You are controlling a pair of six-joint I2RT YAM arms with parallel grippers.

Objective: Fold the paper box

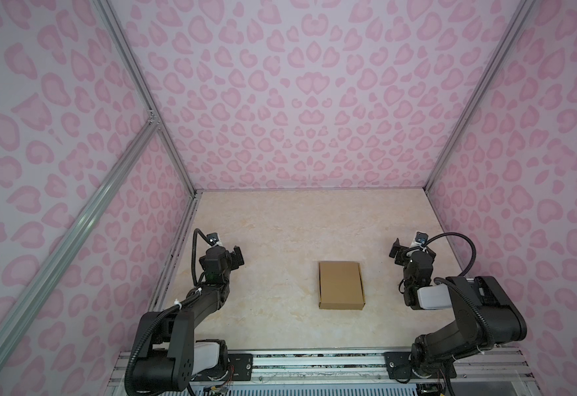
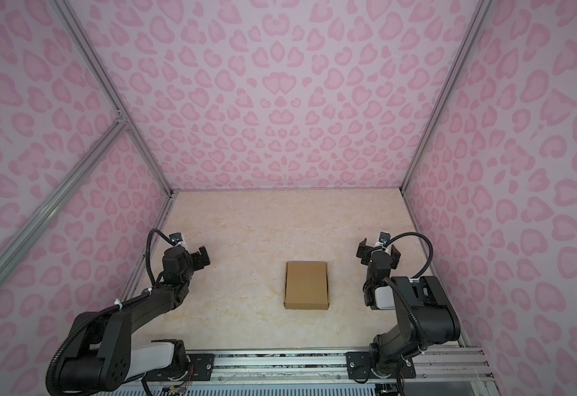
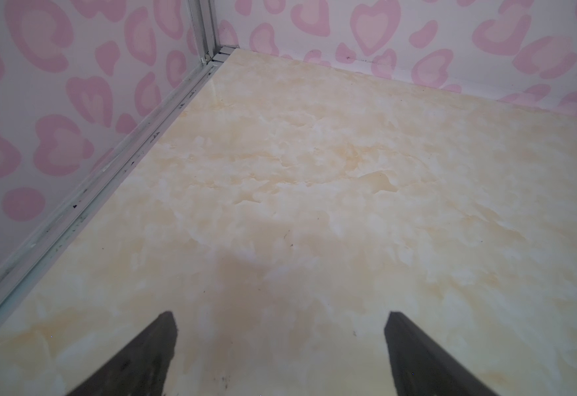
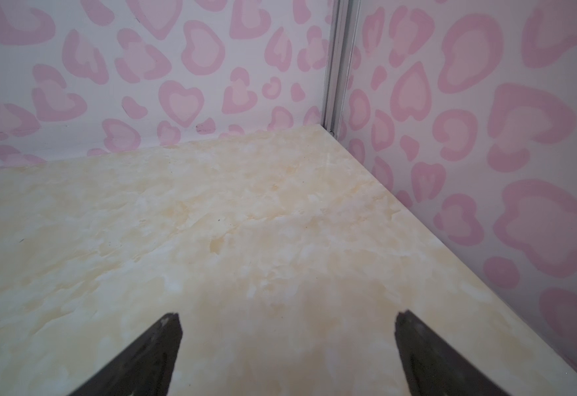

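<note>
The paper box (image 1: 340, 285) (image 2: 307, 285) is a small, shallow brown cardboard box, closed up and lying flat on the marble-look table in both top views. My left gripper (image 1: 238, 255) (image 2: 204, 255) hovers well to its left, open and holding nothing. On the other side my right gripper (image 1: 396, 252) (image 2: 377, 248) stands apart from the box, open and empty too. Both wrist views show only bare tabletop between the wide-set dark fingertips (image 3: 163, 329) (image 4: 408, 325); the box is out of those views.
Pink heart-patterned walls (image 1: 297, 103) close in the table (image 1: 280, 233) at the back and both sides, with aluminium frame posts (image 1: 170, 137) in the corners. A metal rail (image 1: 314, 363) carrying both arm bases runs along the front edge.
</note>
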